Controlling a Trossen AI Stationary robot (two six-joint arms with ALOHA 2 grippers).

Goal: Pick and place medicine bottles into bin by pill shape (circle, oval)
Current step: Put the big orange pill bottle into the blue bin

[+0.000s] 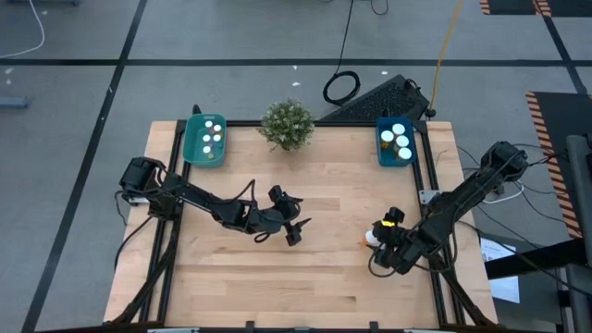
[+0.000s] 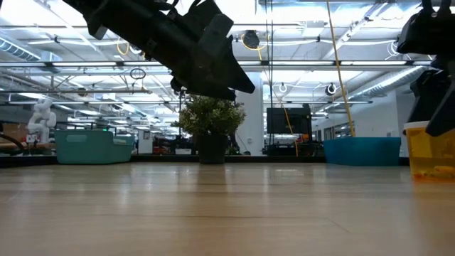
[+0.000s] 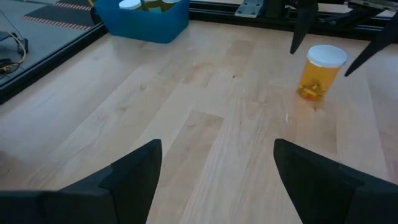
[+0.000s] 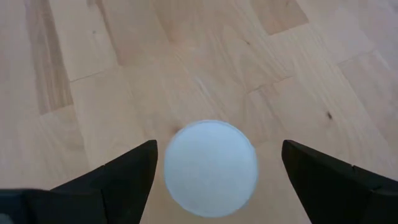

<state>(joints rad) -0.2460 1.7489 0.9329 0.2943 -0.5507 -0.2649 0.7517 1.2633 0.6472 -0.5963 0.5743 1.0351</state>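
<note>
Orange-bodied and white-capped, 1 medicine bottle (image 3: 320,72) stands upright on the wooden table (image 1: 324,277) near its right edge, the last one outside the bins. The right gripper (image 4: 211,186) hangs directly over its cap with fingers spread to either side, not touching, so a pick looks in hand; next it should lower and close. The left gripper (image 1: 294,227) waits mid-table, fingers spread, empty. A teal bin (image 1: 205,139) and blue bin (image 1: 396,143) at the far edge hold bottles, flanking a potted plant (image 1: 287,123). Beyond lies an open workshop.
</note>
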